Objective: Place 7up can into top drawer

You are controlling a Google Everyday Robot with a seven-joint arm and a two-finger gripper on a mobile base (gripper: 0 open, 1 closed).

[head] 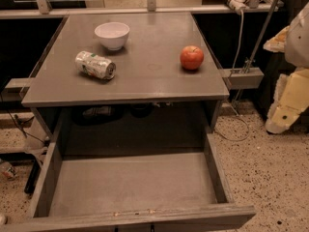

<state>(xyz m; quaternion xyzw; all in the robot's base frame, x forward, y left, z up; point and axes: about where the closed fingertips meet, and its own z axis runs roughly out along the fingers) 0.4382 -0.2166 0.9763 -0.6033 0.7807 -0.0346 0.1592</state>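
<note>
The 7up can (95,65) lies on its side on the left part of the grey tabletop (145,76), silvery with green and red marks. The top drawer (130,185) is pulled out wide open below the tabletop's front edge, and nothing lies in it. My gripper (288,100) shows as a pale white-yellow arm end at the right edge of the view. It is off the table's right side, above the floor and far from the can.
A white bowl (112,35) stands just behind the can. A red apple (191,57) sits on the right of the tabletop. A cable (239,42) and metal legs hang at the back right. Speckled floor (270,178) lies right of the drawer.
</note>
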